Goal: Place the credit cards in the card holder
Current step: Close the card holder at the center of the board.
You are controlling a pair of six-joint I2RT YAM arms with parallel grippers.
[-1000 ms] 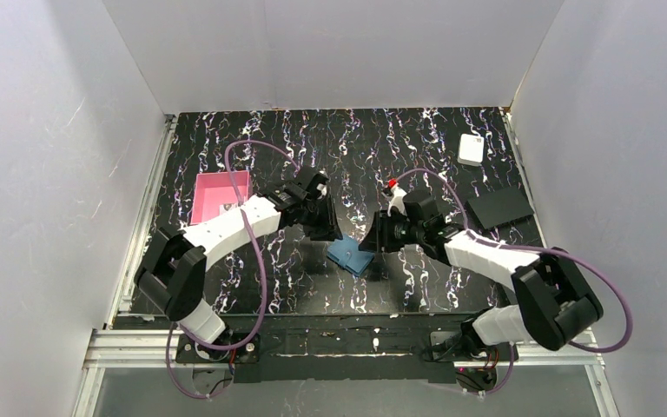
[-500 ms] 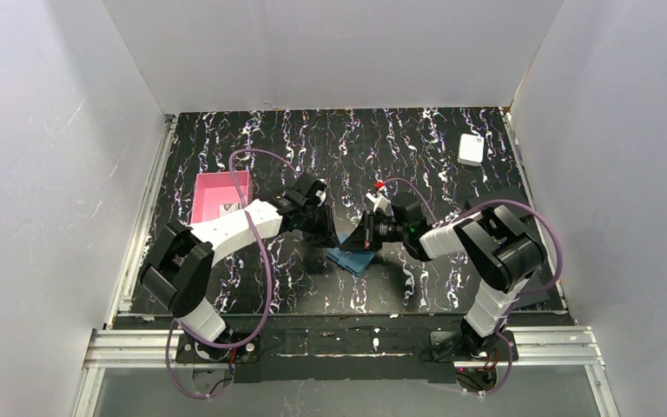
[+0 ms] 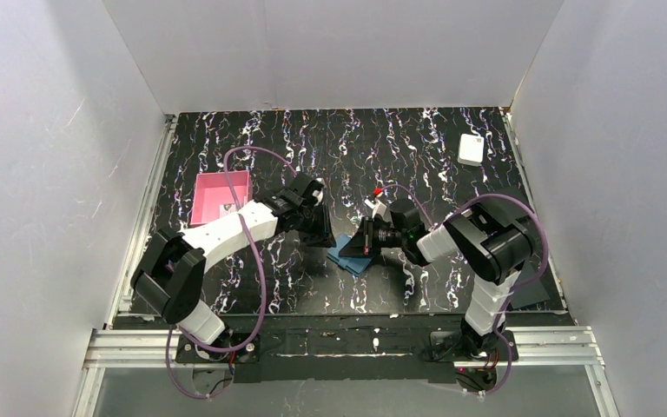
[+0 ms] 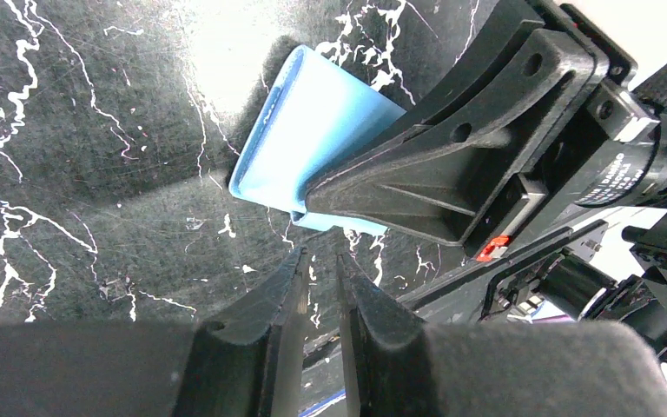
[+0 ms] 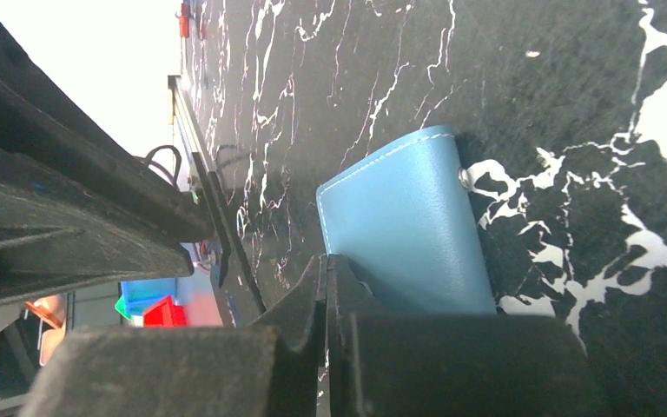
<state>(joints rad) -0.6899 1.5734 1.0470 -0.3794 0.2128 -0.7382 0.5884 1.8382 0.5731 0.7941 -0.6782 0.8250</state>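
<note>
The teal card holder (image 3: 350,259) lies folded shut on the black marbled table, its snap stud (image 5: 465,178) showing. It also shows in the left wrist view (image 4: 308,130) and the right wrist view (image 5: 408,230). My right gripper (image 3: 361,246) is shut, empty, with its tips (image 5: 326,261) at the wallet's left edge and its fingers (image 4: 452,156) lying over the wallet. My left gripper (image 3: 320,231) hangs low just left of the wallet, its jaws (image 4: 320,259) a narrow gap apart with nothing between them. A small pale card (image 3: 226,208) lies in the pink tray.
A pink square tray (image 3: 213,187) stands at the left, behind my left arm. A thicker white box (image 3: 471,149) sits at the back right. The white walls close in the table on three sides.
My right arm has folded its elbow inward and pushed its gripper left and down onto the wallet. My left gripper has shifted slightly toward the wallet's left side.
</note>
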